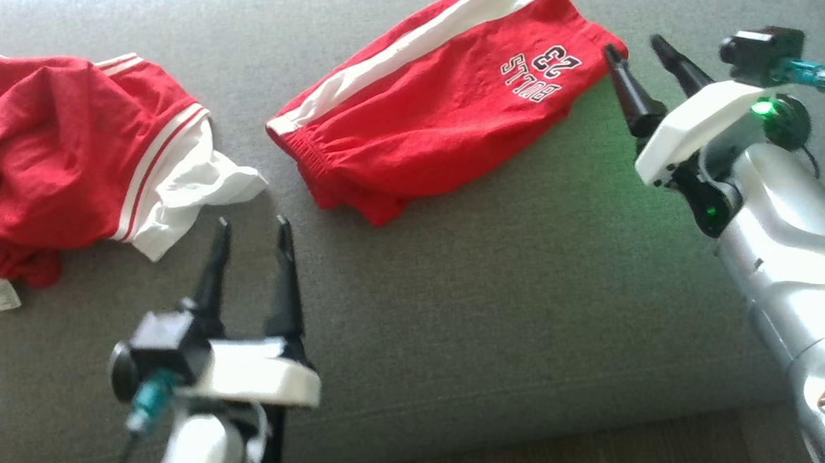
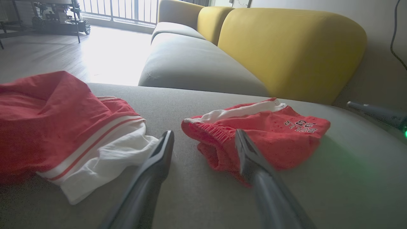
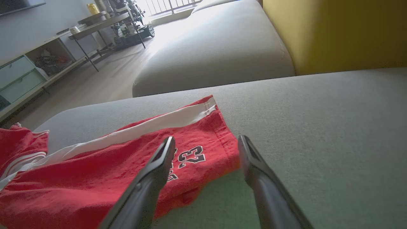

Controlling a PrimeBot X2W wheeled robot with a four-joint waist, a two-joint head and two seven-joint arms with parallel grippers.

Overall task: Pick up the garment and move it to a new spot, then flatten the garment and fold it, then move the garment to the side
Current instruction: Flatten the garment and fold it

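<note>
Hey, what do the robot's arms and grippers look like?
The left gripper and right gripper each have two long, tapering black fingers on a white wrist block. The forearms are glossy silver-white. Each wrist carries a small black camera with a teal plug and dark cable. Green lights glow nearby.

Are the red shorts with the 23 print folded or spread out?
Folded: the red printed shorts lie flat on the grey cushion, one leg stacked on the other.
</note>
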